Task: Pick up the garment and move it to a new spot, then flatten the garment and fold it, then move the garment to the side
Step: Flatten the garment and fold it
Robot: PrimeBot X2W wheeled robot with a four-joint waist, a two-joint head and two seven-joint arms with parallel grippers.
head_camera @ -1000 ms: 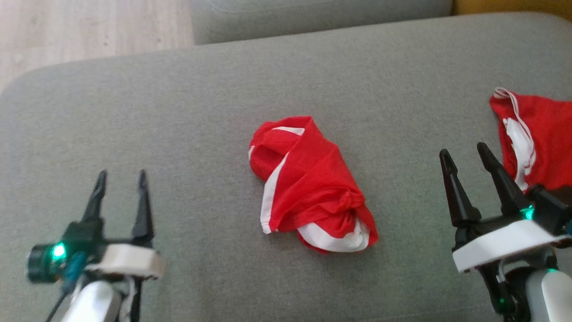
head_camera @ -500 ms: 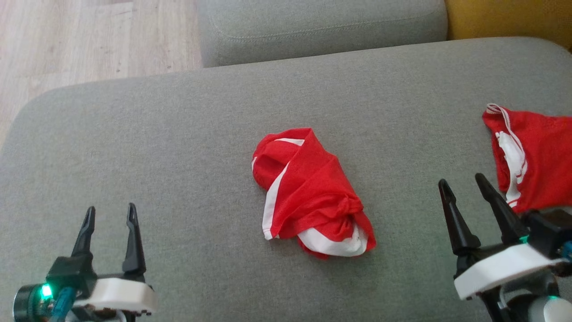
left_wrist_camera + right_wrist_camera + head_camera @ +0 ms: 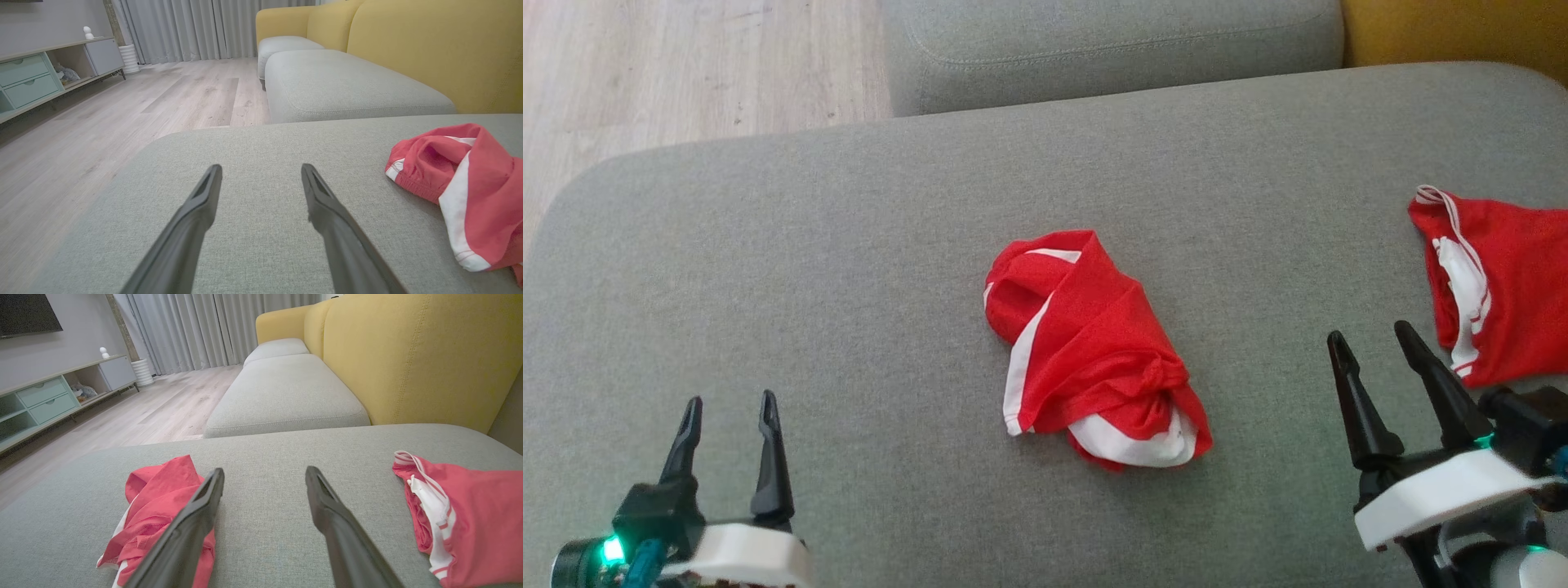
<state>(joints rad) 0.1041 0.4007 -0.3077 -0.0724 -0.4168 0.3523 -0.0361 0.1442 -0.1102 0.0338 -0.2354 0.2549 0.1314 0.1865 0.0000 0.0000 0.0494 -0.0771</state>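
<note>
A: So, nearest first: how do the grippers stand?

B: The left gripper (image 3: 729,402) hovers over the near left of the grey seat cushion (image 3: 809,245), fingers spread wide with nothing between them. The right gripper (image 3: 1369,332), at the near right, is just as wide open and just as empty.

A: And the garment?

B: The red shorts (image 3: 1094,351), white-striped, lie in a crumpled, twisted heap in the middle of the cushion, between the two grippers and apart from both. A second pair of red shorts (image 3: 1494,286) lies beyond the right gripper at the cushion's right edge, partly cut off by the frame. Farther back come another grey cushion (image 3: 1111,49), the wood floor (image 3: 686,65) and a yellow backrest (image 3: 1454,33).

A: How far along, then?

B: At the very start for this heap, I'd judge. It is not yet picked up, flattened, folded or set aside.

A: Anything different from a second ago?

B: The camera has tipped, so the whole scene sits lower and more of the far cushion shows. The heap keeps its shape. Both grippers sit lower against the shorts than before, the left most of all, as if drawn back towards the robot.
</note>
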